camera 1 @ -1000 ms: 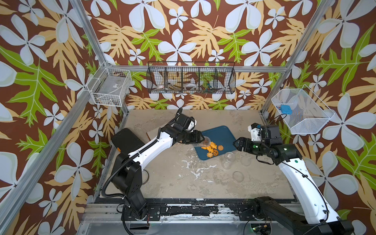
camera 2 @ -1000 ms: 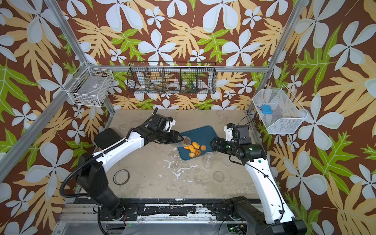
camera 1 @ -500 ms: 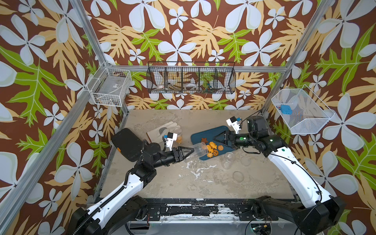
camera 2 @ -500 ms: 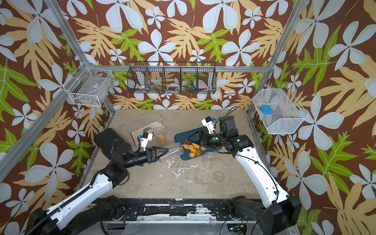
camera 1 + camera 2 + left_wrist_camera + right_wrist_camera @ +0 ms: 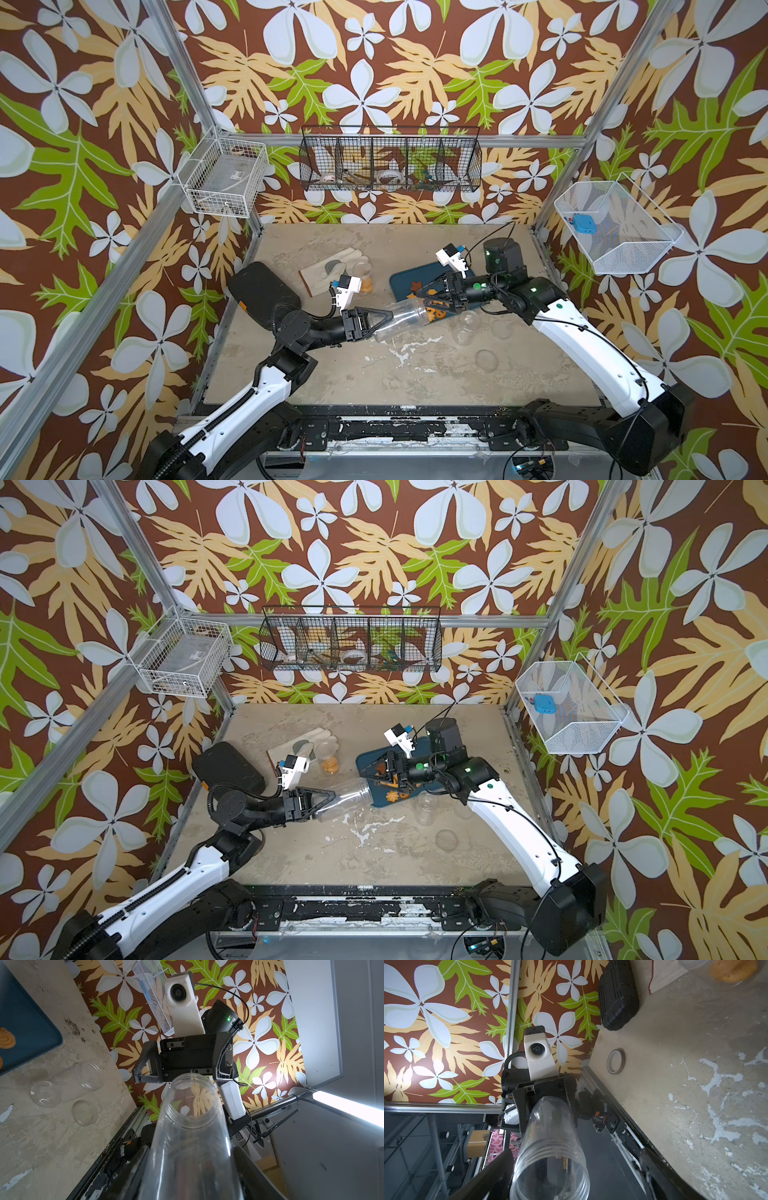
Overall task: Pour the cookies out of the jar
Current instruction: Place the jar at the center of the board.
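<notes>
Left wrist view: the jar (image 5: 187, 1147), looking empty, is being gripped at its base by the left fingers (image 5: 249, 1172). The right fingers (image 5: 488, 1176) are being held wide apart beside its mouth. The cookies (image 5: 392, 796) are lying on the tray (image 5: 368, 766). Pouring seems done, so handing the jar over to the right gripper is probably being called for next.

On your bench (image 5: 415, 374), patched with white paint (image 5: 411, 353), a black case (image 5: 262, 291) lies at the left edge. Just beside it is a pale glove (image 5: 328, 270), with a small clear pot (image 5: 360, 270) touching its fingers. A blue tray (image 5: 401, 284) sits right of centre. Near its front corner a clear empty container (image 5: 465, 328) lies beside two round clear lids (image 5: 502, 328) (image 5: 486, 360). A tape ring (image 5: 616, 1061) lies flat near the left front edge.

On the walls you have a black wire basket (image 5: 390, 158), a white wire basket (image 5: 224, 183), and a white mesh basket (image 5: 615, 228) holding a blue thing (image 5: 584, 222).
</notes>
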Motion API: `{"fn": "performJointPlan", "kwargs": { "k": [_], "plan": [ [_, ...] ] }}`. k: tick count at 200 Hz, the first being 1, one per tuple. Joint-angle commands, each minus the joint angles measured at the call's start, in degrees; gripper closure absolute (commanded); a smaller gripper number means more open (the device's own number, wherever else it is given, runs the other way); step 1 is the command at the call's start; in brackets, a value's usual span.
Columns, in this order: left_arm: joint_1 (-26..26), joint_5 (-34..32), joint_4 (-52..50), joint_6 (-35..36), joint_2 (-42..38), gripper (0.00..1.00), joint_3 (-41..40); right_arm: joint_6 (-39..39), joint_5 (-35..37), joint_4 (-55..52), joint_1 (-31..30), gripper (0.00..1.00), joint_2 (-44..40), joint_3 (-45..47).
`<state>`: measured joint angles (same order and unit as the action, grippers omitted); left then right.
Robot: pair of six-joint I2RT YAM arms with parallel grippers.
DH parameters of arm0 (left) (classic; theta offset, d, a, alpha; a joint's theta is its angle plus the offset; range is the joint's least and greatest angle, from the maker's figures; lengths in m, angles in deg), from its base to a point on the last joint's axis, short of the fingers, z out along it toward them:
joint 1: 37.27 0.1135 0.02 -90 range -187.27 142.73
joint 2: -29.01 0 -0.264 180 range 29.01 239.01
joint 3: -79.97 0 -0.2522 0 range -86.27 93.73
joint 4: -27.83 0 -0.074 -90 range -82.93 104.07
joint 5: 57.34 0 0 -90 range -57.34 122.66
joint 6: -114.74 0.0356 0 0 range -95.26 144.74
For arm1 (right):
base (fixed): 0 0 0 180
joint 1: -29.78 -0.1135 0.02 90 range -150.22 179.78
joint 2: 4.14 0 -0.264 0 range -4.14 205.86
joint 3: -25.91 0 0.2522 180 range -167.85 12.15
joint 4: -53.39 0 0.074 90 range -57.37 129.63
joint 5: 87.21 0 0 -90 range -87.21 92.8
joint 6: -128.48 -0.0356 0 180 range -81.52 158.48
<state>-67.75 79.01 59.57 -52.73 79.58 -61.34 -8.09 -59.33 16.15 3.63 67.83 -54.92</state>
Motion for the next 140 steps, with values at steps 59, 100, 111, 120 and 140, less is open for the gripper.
{"fn": "performJointPlan", "kwargs": {
  "k": [59, 100, 111, 120, 140],
  "plan": [
    [0.07, 1.2, 5.22, -1.4, 1.53, 0.47, 0.73, -7.28, -5.56, 7.01, -2.93, 0.12, -0.77, 0.88],
    [0.07, 0.94, 5.22, -1.56, 1.6, 0.47, 0.87, -8.34, -6.15, 7.92, -4.04, 0.19, -0.62, 1.23],
    [0.07, 0.82, 5.24, -1.71, 1.47, 0.47, 0.69, -8.83, -6.49, 8.47, -4.34, 0.21, -0.68, 1.56],
    [0.07, 0.72, 5.22, -1.69, 1.31, 0.47, 0.52, -8.98, -6.51, 8.63, -4.52, 0.22, -0.7, 1.59],
    [0.07, 0.76, 5.22, -1.89, 1.04, 0.47, 0.39, -9.24, -6.61, 8.95, -4.82, 0.23, -0.64, 2.0]
  ]
}}
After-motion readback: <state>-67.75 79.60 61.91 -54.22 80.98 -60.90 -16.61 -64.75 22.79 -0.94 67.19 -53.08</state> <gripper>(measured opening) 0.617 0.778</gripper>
